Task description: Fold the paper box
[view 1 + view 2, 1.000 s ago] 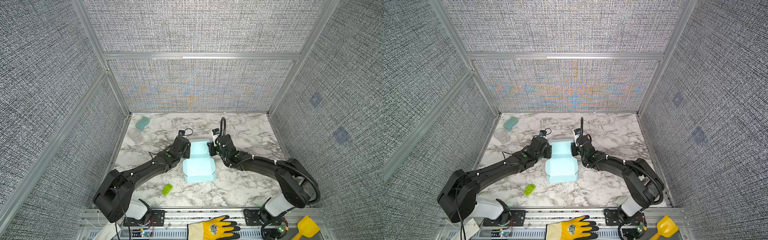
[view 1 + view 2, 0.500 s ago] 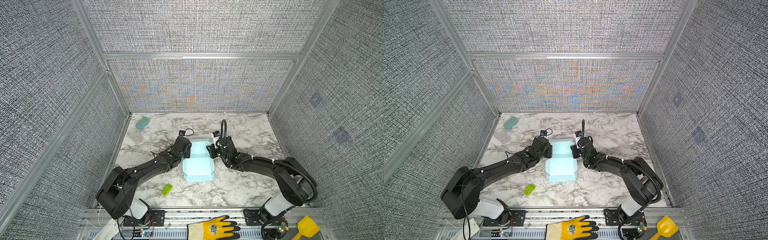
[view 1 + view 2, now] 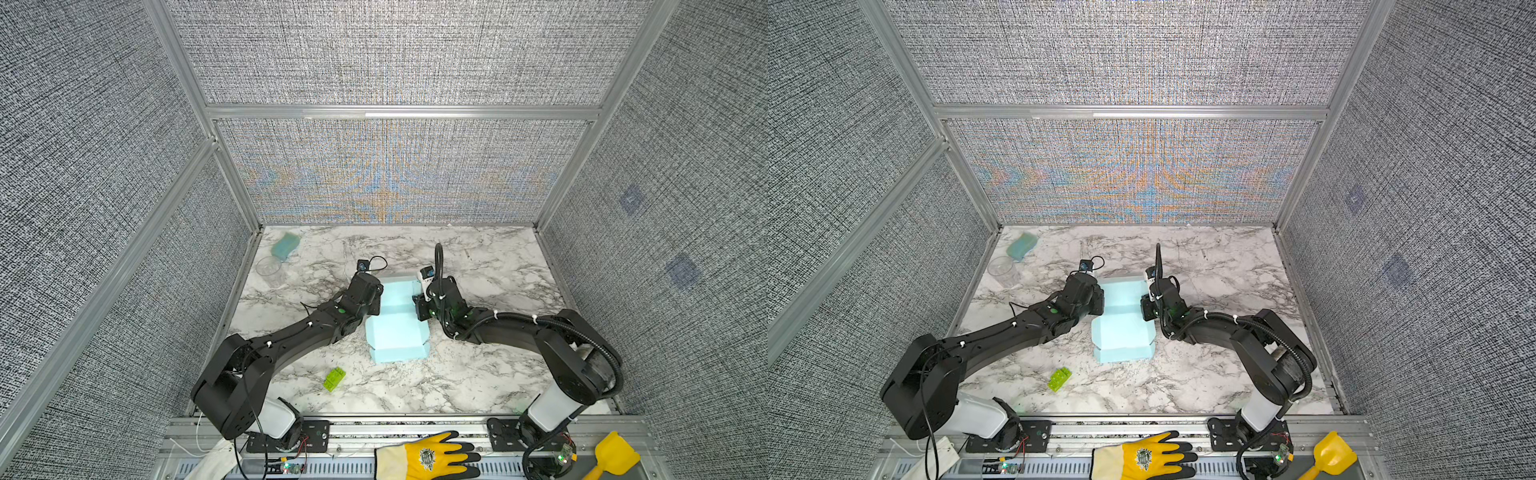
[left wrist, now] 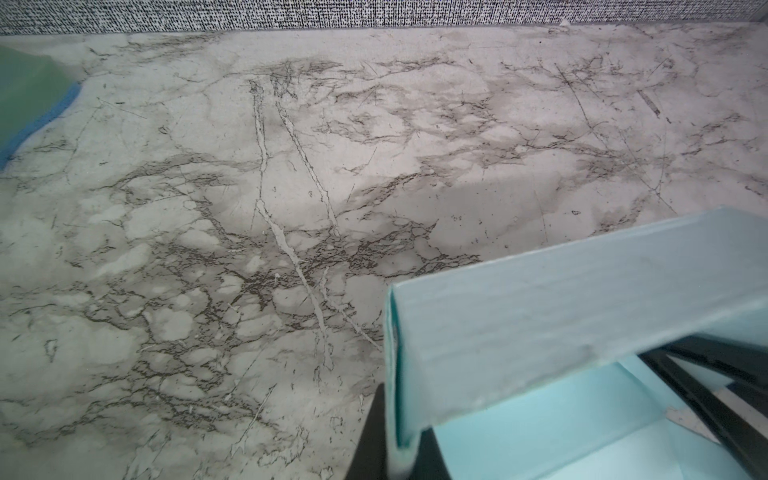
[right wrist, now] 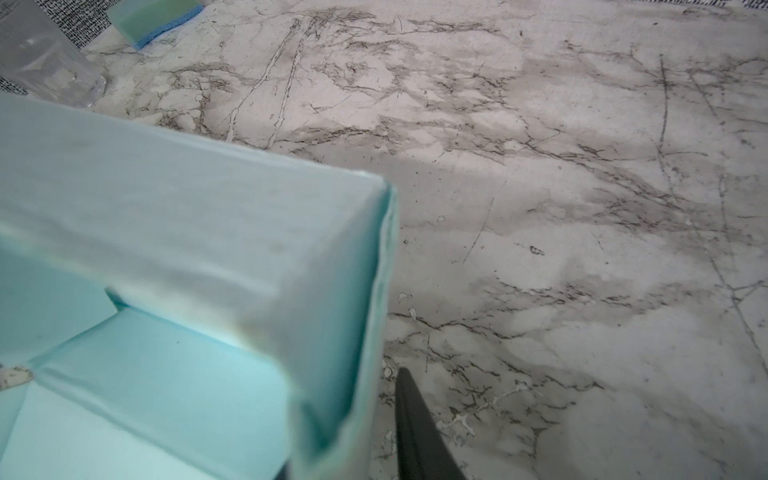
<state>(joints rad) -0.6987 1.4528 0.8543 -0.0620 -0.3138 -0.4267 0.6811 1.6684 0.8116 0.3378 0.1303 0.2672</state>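
The paper box (image 3: 397,328) (image 3: 1121,332) is pale blue and lies mid-table, its far half folded into a tray with raised walls and its near flaps spread flat. My left gripper (image 3: 376,297) (image 4: 401,415) is shut on the tray's left wall (image 4: 392,374), which runs between its two black fingers. My right gripper (image 3: 417,305) (image 5: 345,436) straddles the tray's right wall (image 5: 374,332). Its outer finger (image 5: 409,415) stands a narrow gap away from the card, so it is open. Its inner finger is mostly hidden behind the wall.
A teal sponge (image 3: 285,244) and a clear cup (image 3: 270,268) sit at the far left by the wall. A lime-green brick (image 3: 334,379) lies near the front. A yellow glove (image 3: 424,457) and a yellow scoop (image 3: 611,457) rest on the front rail.
The right gripper has shifted slightly along the box's right wall. The left arm and the box have hardly moved.
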